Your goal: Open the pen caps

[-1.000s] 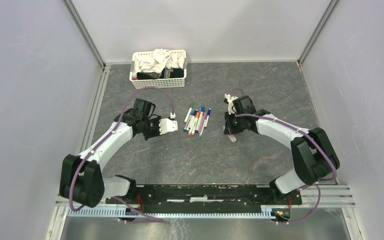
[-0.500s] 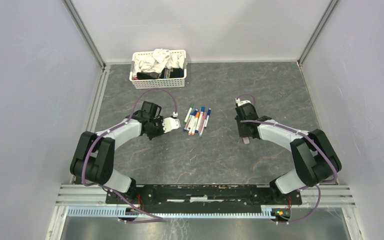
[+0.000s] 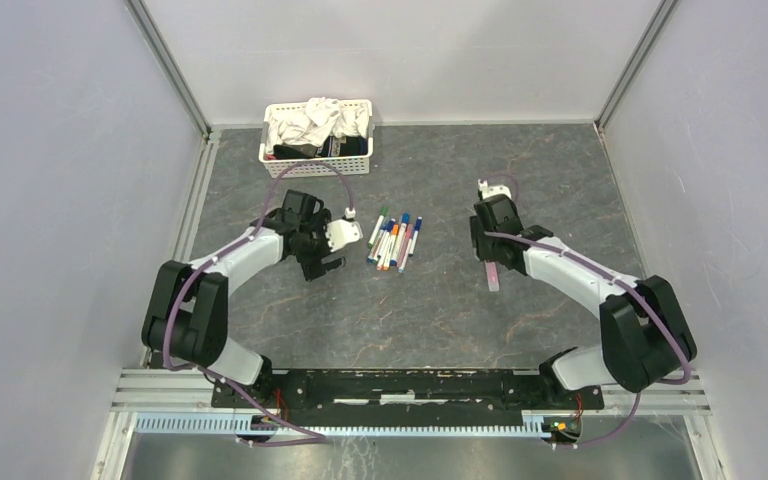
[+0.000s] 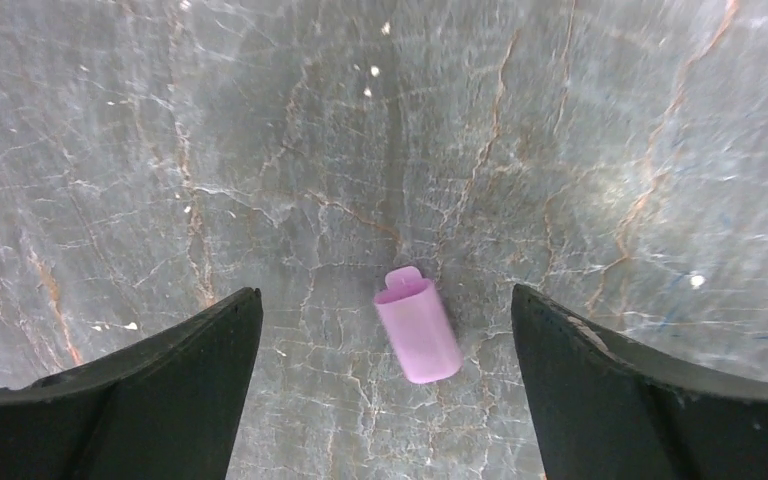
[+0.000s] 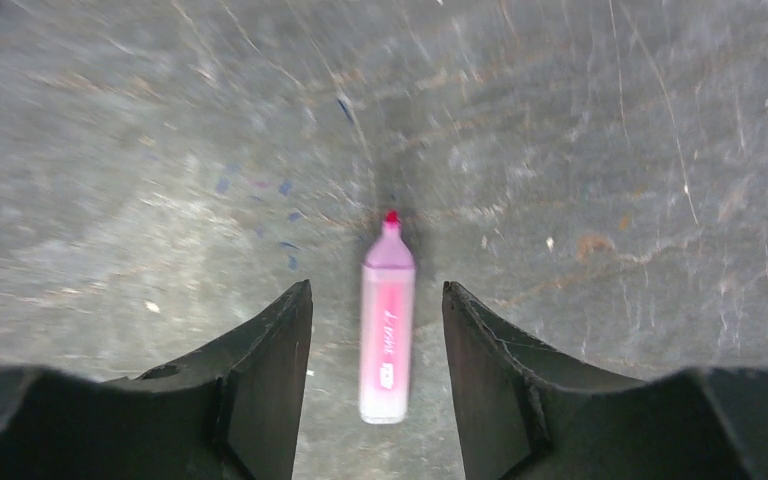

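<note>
In the left wrist view a short lilac pen cap (image 4: 418, 325) lies on the grey marbled table, off its pen. My left gripper (image 4: 385, 290) is open, and its fingers stand wide on either side of the cap without touching it. In the right wrist view the wide lilac-pink pen (image 5: 387, 330) lies on the table with its red tip bare and pointing away. It sits between the open fingers of my right gripper (image 5: 377, 284), and a gap shows on both sides. In the top view the left gripper (image 3: 326, 264) is left of the other pens (image 3: 394, 240), with the right gripper (image 3: 487, 255) and pink pen (image 3: 493, 278) to their right.
The white-barrelled pens lie side by side in a bunch at the table's middle, caps on. A white basket (image 3: 317, 160) of cloths stands at the back left. Grey walls with metal rails close in both sides and the back.
Both grippers have opened. The left one let the lilac cap down onto the table. The right one, having carried the pink pen rightwards, let it go there.
</note>
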